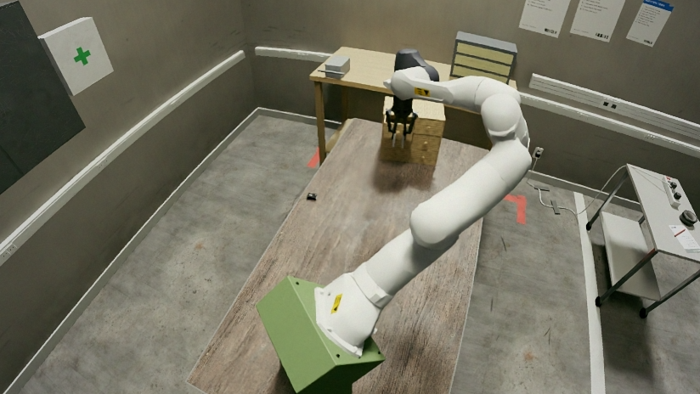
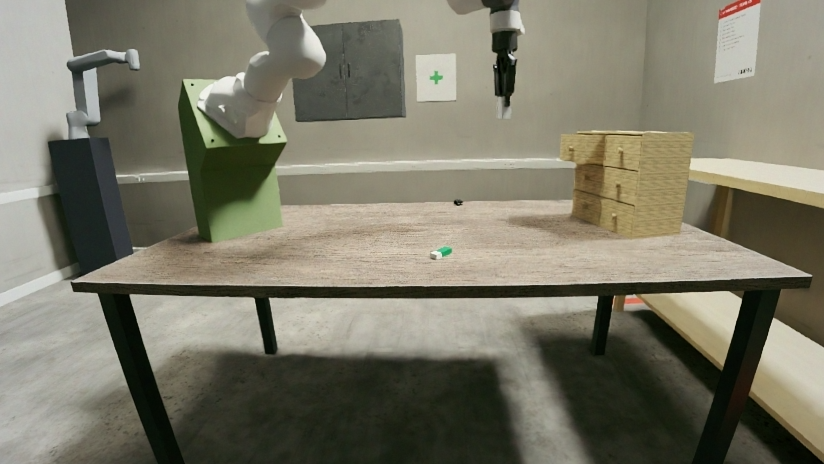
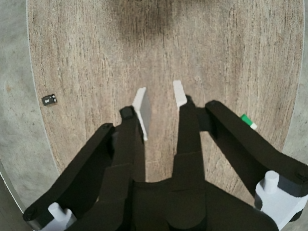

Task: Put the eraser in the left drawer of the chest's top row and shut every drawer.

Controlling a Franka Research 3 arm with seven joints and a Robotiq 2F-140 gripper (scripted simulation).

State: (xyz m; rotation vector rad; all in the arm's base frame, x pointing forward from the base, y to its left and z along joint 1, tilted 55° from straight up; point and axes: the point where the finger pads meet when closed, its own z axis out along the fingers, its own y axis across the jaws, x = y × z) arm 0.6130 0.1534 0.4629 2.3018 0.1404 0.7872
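Exterior view: eraser (image 2: 441,253) (image 3: 248,121) on the table (image 1: 342,220) (image 2: 357,230) (image 3: 165,64), left top drawer (image 2: 582,148) out

The green-and-white eraser lies well apart from the upright chest (image 1: 431,110) (image 2: 663,184). The top row's left drawer juts from the front; the right top drawer and the lower ones look shut. High above the table, the gripper (image 1: 397,142) (image 2: 503,109) (image 3: 161,96) points down, its fingers slightly parted, with nothing between them. A small black object (image 1: 311,196) (image 2: 458,202) (image 3: 49,100) sits near the table's far edge.
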